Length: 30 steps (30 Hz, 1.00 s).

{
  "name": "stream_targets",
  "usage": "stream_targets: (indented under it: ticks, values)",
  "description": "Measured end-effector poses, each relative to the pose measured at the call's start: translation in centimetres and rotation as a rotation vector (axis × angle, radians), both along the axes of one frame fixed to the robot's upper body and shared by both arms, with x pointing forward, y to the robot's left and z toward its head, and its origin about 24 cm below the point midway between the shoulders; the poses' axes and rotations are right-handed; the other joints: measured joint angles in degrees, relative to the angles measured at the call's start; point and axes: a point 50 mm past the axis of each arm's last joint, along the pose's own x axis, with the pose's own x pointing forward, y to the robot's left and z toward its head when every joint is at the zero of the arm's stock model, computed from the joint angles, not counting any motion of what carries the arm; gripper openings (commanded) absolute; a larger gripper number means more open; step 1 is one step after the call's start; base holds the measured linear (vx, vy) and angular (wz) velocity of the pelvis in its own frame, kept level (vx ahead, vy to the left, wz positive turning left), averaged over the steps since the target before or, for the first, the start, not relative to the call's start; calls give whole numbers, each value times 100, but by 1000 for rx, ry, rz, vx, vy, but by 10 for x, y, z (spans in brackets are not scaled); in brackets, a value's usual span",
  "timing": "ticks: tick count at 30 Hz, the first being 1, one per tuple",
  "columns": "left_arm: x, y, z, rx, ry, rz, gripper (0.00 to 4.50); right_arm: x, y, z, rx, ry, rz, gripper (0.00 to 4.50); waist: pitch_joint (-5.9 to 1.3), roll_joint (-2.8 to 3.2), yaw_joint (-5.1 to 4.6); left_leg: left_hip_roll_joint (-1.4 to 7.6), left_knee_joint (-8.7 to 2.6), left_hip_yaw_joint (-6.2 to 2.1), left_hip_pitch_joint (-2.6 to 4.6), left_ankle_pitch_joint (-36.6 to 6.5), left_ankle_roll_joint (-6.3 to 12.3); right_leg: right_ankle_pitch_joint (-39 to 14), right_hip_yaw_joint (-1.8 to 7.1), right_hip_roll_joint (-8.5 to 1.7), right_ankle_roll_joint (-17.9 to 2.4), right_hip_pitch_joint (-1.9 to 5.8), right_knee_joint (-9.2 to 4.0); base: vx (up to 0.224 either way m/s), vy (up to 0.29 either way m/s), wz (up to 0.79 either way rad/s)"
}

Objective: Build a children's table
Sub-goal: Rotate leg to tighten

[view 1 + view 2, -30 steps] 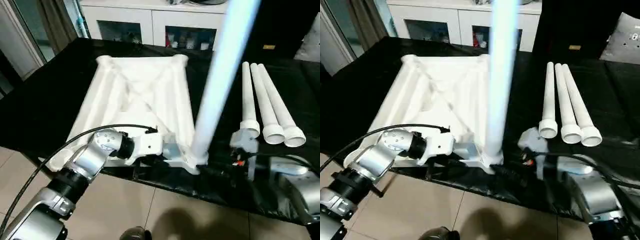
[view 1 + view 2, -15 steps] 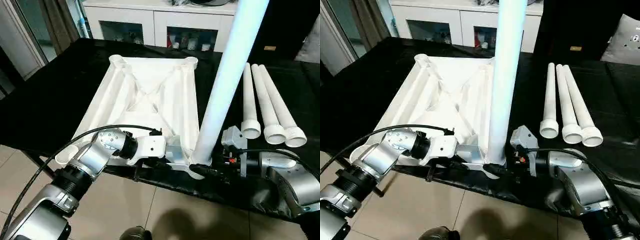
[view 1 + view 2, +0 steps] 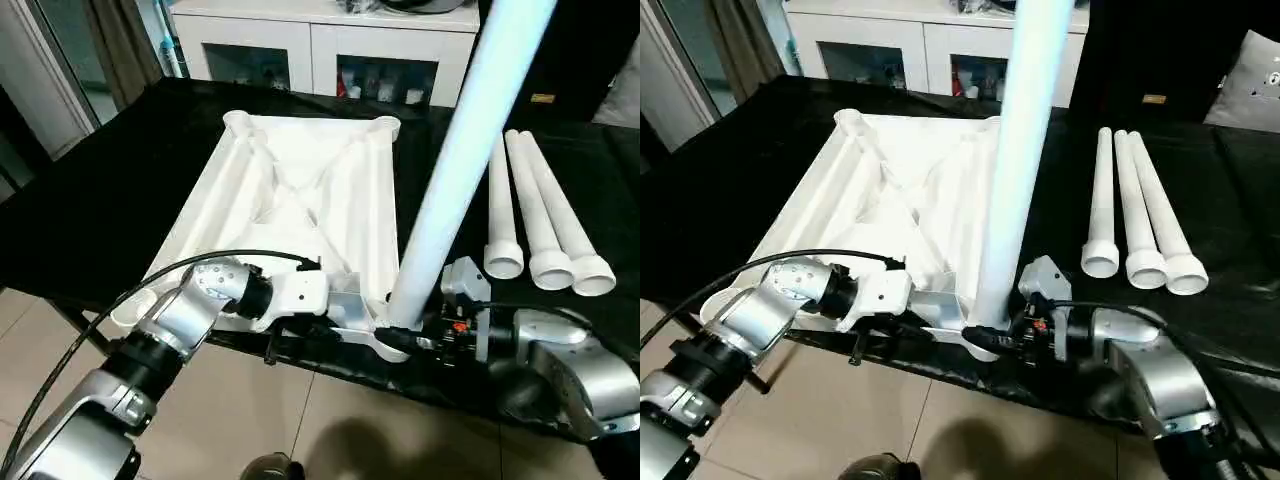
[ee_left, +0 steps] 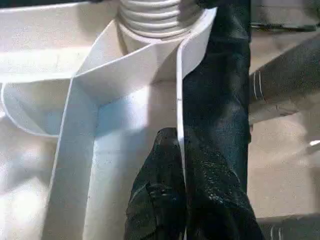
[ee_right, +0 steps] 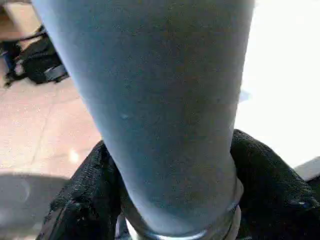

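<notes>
The children's table top (image 3: 300, 200) lies upside down on the black work table (image 3: 90, 210), ribs and corner sockets facing up. One white leg (image 3: 450, 190) stands upright in the near right corner socket. My right gripper (image 3: 405, 337) is at that leg's base, and in the right wrist view its black fingers (image 5: 82, 200) press the leg (image 5: 160, 100) from both sides. My left gripper (image 4: 180, 150) is shut on the thin rim wall (image 4: 179, 100) of the top's near edge, just left of that socket.
Three spare legs (image 3: 545, 215) lie side by side on the black cloth to the right, wide ends toward me. A white cabinet (image 3: 320, 50) stands behind the work table. The table's near edge drops to tiled floor (image 3: 300, 420).
My right gripper has moved left from beside the spare legs to the base of the upright leg and closed around it. The left gripper has kept its hold on the rim.
</notes>
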Motion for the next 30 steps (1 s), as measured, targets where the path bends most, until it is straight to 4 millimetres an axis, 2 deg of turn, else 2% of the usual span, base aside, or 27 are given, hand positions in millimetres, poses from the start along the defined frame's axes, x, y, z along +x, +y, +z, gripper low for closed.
stream_targets:
  ticks: [4, 9, 13, 17, 18, 19, 21, 23, 25, 28, 30]
  values:
    - [5, -3, -4, -29, 28, 191, 0, 18, 13, -6, 21, -10, -236, 274, -4, 5, -242, 0, 6, 1, 21, 8, -16, 20, 4, -4, -9, 3, 12, 0, 0, 0]
    - [11, -25, -6, -75, 44, 440, 0, 47, 27, -8, 23, -8, -521, 273, 1, -3, -409, 0, 4, 3, 43, 16, -30, 26, -14, -22, 10, 9, 13, 0, 0, 0]
    - [11, -45, -5, -101, 48, 557, 0, 59, 29, -6, 12, -9, -643, 273, 5, -10, -433, 0, 4, 10, 38, 16, -29, 30, -17, -28, 12, 8, 4, 0, 0, 0]
    - [11, -52, -4, -109, 33, 583, 0, 63, 29, -4, 9, -16, -673, 273, 5, -10, -411, -1, -3, 10, 27, 16, -28, 37, -18, -28, -2, -1, 2, 0, 0, 0]
    - [11, -52, -3, -108, 28, 586, 0, 64, 29, -4, 13, -13, -677, 308, 5, -9, -401, -1, -8, 10, 25, 16, -27, 36, -21, -28, -2, -3, -2, 0, 0, 0]
    - [11, -52, -3, -108, 26, 587, 0, 64, 29, -4, 13, -12, -679, 308, 5, -9, -395, 0, -10, 10, 23, 16, -27, 36, -22, -28, -2, -4, -4, 0, 0, 0]
    - [11, -52, -3, -105, 23, 589, 0, 64, 30, -4, 18, -10, -686, 348, 4, -9, -399, 0, -10, 10, 19, 16, -27, 36, -23, -28, -2, -8, -5, 0, 0, 0]
    - [11, -52, -3, -102, 20, 580, 0, 62, 28, -9, 28, 13, -693, 353, 5, -7, -386, 0, -9, 10, 18, 16, -27, 37, -23, -30, -3, -8, -6, 0, 0, 0]
    - [11, -48, -2, -96, 13, 570, 0, 60, 26, -9, 44, 6, -680, 387, 7, -2, -382, -1, -10, 10, 18, 16, -27, 37, -23, -31, -3, -8, -7, 0, 0, 0]
    - [11, -44, -2, -91, 10, 548, 0, 54, 19, -9, 66, -11, -628, 398, 8, -2, -347, 0, -9, 11, 8, 16, -27, 37, -25, -32, -3, -12, -10, 0, 0, 0]
    - [12, -38, -2, -90, 1, 525, 0, 47, 10, -11, 67, -11, -577, 431, 9, 0, -311, -1, -9, 11, -10, 16, -26, 37, -26, -34, -2, -27, -12, 0, 0, 0]
